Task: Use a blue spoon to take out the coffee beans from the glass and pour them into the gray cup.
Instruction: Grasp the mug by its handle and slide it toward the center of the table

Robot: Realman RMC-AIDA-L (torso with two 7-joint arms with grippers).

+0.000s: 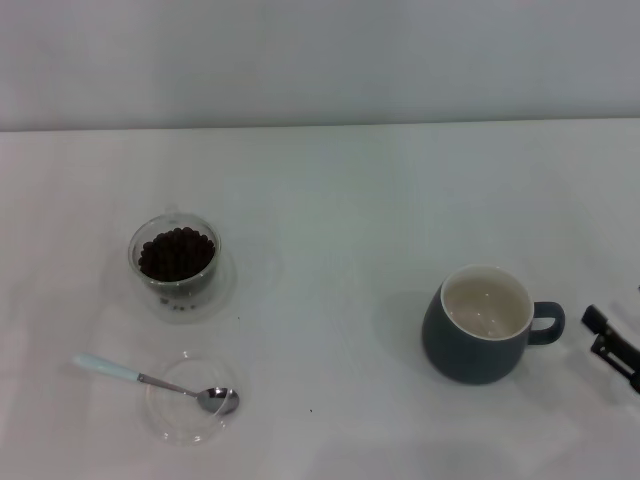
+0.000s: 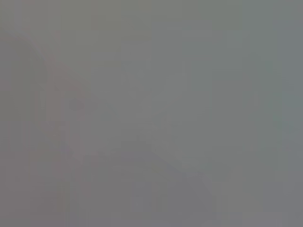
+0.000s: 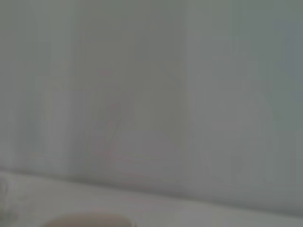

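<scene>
The left wrist view is a flat gray blur — nothing can be made out. The right wrist view shows only a blurred pale wall and a vague rim at its lower edge. The right gripper (image 1: 612, 345) is cut off by the head view's edge — finger state unreadable.

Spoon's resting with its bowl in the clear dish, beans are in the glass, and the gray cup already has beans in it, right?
Not quite. In the head view the gray cup is empty, showing only its cream inside. The rest stands: the blue spoon rests with its bowl in the clear dish, and the coffee beans are in the glass.
</scene>
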